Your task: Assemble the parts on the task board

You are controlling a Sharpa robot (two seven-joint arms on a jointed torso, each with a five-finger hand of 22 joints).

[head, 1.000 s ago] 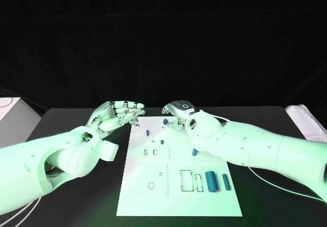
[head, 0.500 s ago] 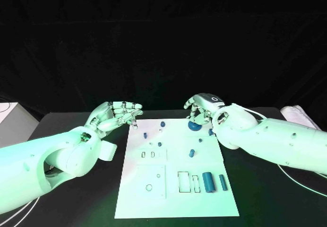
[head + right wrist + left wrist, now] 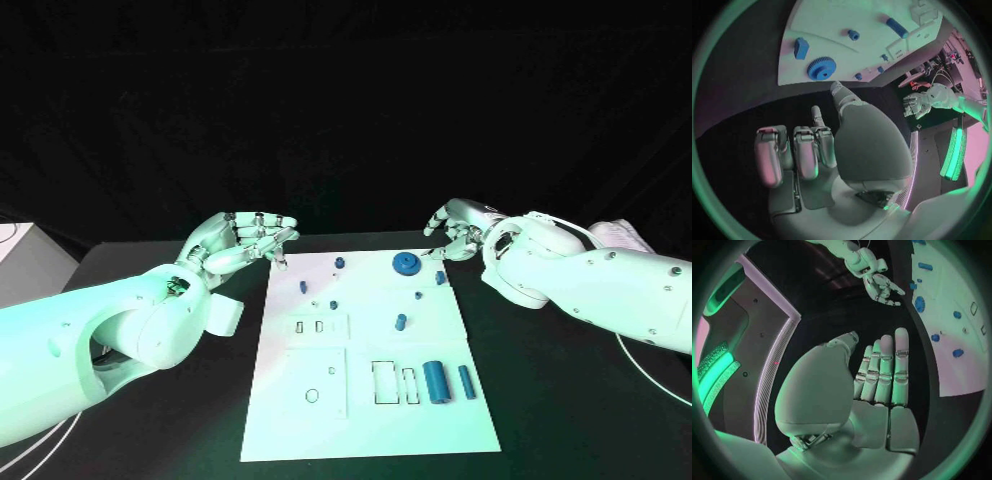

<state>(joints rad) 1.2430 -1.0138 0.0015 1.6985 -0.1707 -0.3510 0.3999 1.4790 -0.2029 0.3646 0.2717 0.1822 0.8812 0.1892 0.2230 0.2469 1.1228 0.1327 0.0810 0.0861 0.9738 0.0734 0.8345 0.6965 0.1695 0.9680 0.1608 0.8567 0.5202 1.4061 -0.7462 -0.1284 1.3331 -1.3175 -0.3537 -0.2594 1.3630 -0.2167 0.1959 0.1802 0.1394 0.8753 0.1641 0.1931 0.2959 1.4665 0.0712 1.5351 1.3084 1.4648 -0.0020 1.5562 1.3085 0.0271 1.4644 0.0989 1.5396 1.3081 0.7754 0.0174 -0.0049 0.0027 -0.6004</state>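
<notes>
Right hand (image 3: 464, 232) sat off the far right corner of the task board (image 3: 368, 420), fingers loosely curled, holding nothing. Blue gear (image 3: 407, 263) lay flat on the board just beside it, probably seated on its post. Left hand (image 3: 242, 240) hovered at the far left corner, fingers straight and together, empty, likely parked clear. Two blue cylinders (image 3: 447, 381) lay near the slots at the near end, probably waiting for insertion.

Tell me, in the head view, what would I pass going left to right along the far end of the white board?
Left hand → small blue peg → blue gear → right hand.
</notes>
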